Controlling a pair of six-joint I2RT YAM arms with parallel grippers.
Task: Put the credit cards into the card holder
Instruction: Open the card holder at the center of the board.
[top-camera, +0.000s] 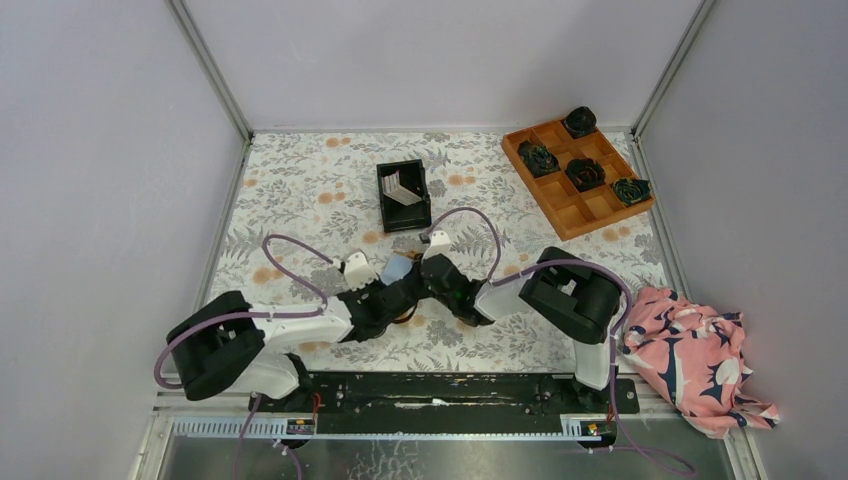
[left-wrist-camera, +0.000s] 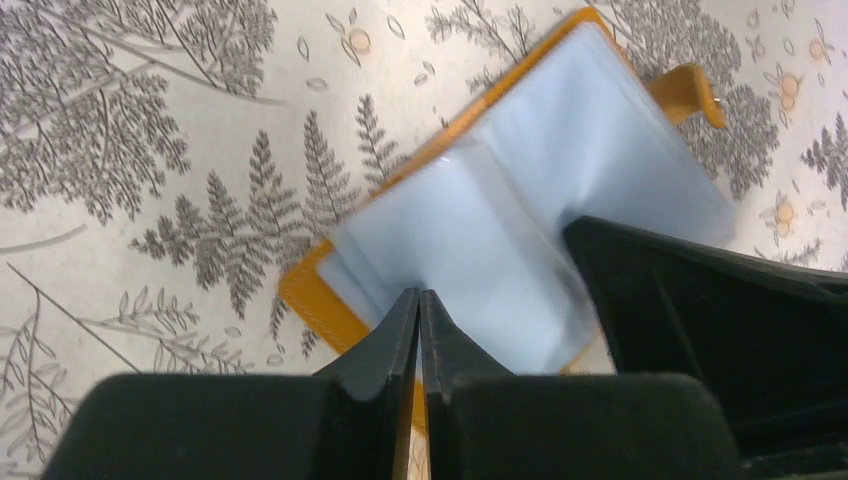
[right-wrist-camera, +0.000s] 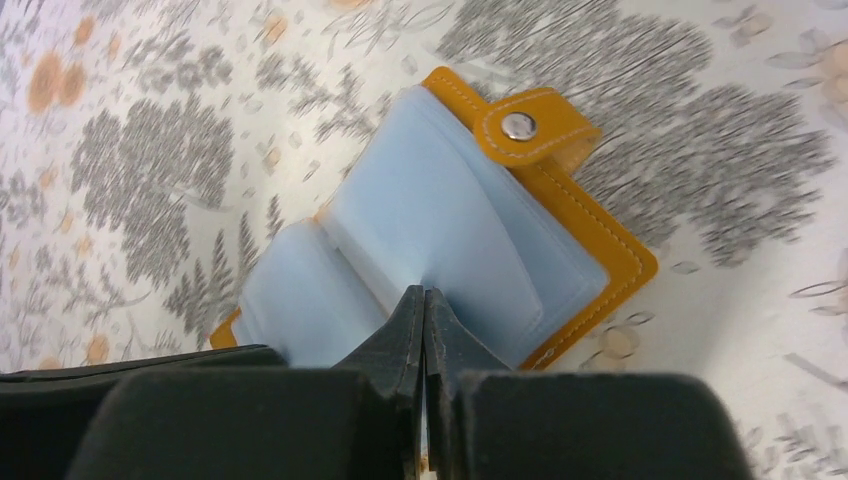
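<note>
Between the two arm tips, at the near middle of the table (top-camera: 300, 190), the card holder (top-camera: 398, 267) lies open and flat with its light blue pockets (right-wrist-camera: 300, 300) facing up and both grippers meeting over it. The left gripper (left-wrist-camera: 421, 300) has its jaws fully closed, and a pocket leaf rises toward their tips, but I judge it is not pinching that leaf's edge. The right gripper (right-wrist-camera: 425, 300) has its jaws fully together, with the tips set down at the fold between two leaves; whether it nips plastic there I cannot tell. In the right wrist view the opened holder's long axis runs on a diagonal from near left to far right, and the snap tab (right-wrist-camera: 520, 127) points off the far right corner, away from the jaws. The credit cards (top-camera: 402, 189) are not at the holder: they stand tilted in the black bin (top-camera: 384, 200), well apart from it, straight beyond both sets of jaws toward the back of the table. The bin's long axis runs near to far. It sits almost on the line between the arms, so neither is clearly nearer. The next step likely needs one gripper to hold a pocket open while the other reaches back for a card.
</note>
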